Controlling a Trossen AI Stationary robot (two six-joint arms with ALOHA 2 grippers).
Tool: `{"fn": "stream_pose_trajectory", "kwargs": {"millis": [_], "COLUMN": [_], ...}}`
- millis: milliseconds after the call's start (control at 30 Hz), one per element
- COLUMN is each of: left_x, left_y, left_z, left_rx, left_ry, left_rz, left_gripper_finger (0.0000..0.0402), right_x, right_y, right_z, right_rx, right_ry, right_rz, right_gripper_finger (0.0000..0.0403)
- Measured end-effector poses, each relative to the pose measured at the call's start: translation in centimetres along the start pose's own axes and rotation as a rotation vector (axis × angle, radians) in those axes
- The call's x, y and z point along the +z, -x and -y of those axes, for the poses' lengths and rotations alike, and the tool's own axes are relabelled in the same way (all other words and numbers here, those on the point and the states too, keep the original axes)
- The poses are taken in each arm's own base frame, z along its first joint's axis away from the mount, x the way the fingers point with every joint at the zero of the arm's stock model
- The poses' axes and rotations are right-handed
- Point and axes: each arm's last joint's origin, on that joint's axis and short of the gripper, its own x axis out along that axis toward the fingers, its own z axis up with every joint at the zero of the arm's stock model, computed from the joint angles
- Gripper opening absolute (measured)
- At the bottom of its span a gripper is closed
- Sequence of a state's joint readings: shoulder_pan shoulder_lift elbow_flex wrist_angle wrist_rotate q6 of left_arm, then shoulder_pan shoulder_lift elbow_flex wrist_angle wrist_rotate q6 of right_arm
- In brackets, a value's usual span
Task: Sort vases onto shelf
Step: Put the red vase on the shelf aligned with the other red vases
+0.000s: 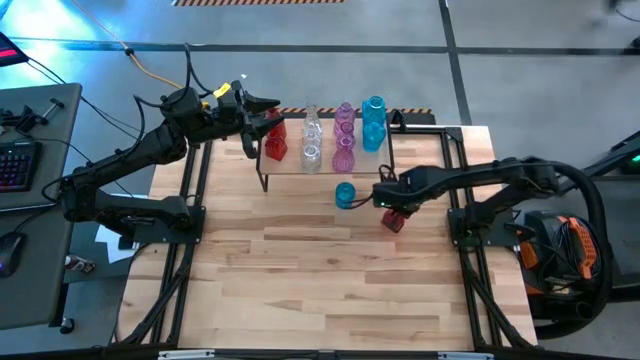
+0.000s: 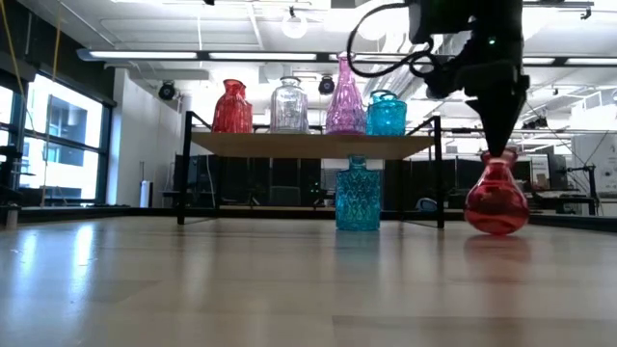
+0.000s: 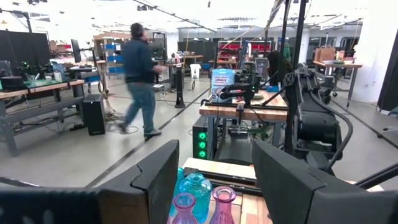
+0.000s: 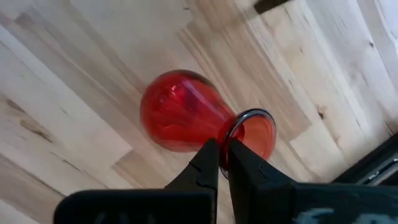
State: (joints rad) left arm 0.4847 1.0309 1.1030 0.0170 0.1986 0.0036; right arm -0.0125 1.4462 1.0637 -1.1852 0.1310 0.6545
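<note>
The shelf (image 1: 292,166) stands at the table's far middle and carries rows of red (image 1: 275,142), clear (image 1: 312,140), pink (image 1: 344,135) and teal (image 1: 374,124) vases. One teal vase (image 1: 345,195) stands upright on the table just in front of the shelf. To its right is a red bulbous vase (image 2: 496,200), with my right gripper (image 1: 392,205) shut on its rim. My left gripper (image 1: 263,118) hovers open and level above the shelf's left end, touching nothing. My right gripper pinches the red vase's rim wall (image 4: 229,134) at the mouth, one finger inside the mouth and one outside. The fingers come from above, pointing down. The vase hangs tilted below them, its round belly (image 2: 496,217) at or just above the table; which, I cannot tell.
Black frame rails (image 1: 195,190) run along both sides of the table. The near half of the table (image 1: 330,290) is bare wood. A desk with a keyboard (image 1: 15,165) stands left of the table. A person (image 3: 140,78) walks in the room beyond.
</note>
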Motion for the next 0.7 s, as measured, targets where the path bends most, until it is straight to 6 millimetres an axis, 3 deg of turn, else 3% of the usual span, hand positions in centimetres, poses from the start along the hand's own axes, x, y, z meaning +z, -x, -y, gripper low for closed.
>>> {"fn": "stream_pose_trajectory", "kwargs": {"millis": [267,700], "left_x": [0.0,0.0], "left_y": [0.0,0.0], "left_z": [0.0,0.0], "left_rx": [0.0,0.0], "left_ry": [0.0,0.0], "left_rz": [0.0,0.0], "left_gripper_finger": [0.0194,0.0194], "right_x": [1.5,2.2], "right_y": [0.2,0.0], "right_z": [-1.5,-2.5], "right_rx": [0.026,0.093], "right_ry": [0.005,0.009], "right_rz": [0.014,-0.005], "right_gripper_finger": [0.0,0.0001]}}
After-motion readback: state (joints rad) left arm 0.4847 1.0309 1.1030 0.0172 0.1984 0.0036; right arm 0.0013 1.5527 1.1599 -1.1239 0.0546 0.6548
